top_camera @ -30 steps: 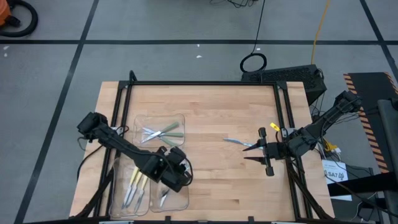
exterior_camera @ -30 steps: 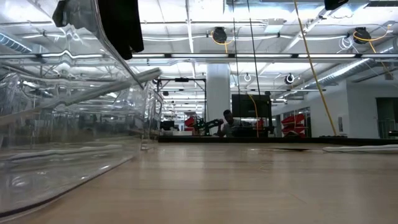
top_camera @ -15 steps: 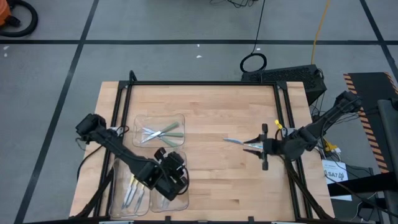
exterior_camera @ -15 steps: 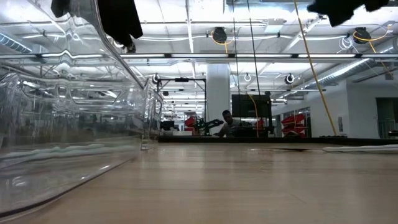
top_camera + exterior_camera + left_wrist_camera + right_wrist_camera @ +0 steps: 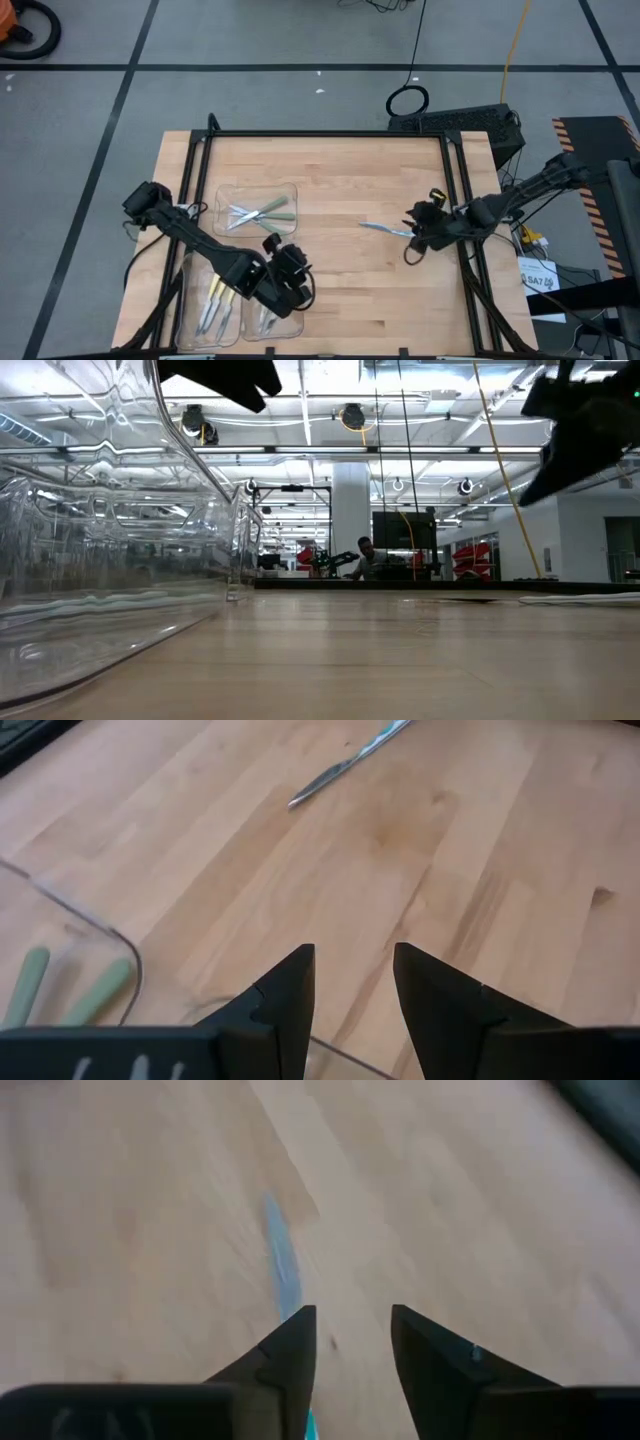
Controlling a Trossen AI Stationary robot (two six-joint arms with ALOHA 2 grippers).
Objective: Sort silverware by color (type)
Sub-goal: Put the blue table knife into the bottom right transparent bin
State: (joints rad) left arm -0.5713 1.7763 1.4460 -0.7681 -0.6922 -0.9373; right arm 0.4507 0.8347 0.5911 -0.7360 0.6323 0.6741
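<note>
My right gripper [image 5: 350,1342], fingers apart and empty, hovers over the blue-handled utensil [image 5: 281,1266] lying on the wooden table [image 5: 340,280]. I should straddle its handle squarely before closing. My left gripper [image 5: 353,982] waits open above the clear trays [image 5: 292,190].

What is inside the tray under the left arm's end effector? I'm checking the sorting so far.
Yellow-handled utensils lie in the near-left clear tray. The neighbouring tray is mostly covered by the left end effector, but silver metal utensils can be made out in it.
</note>
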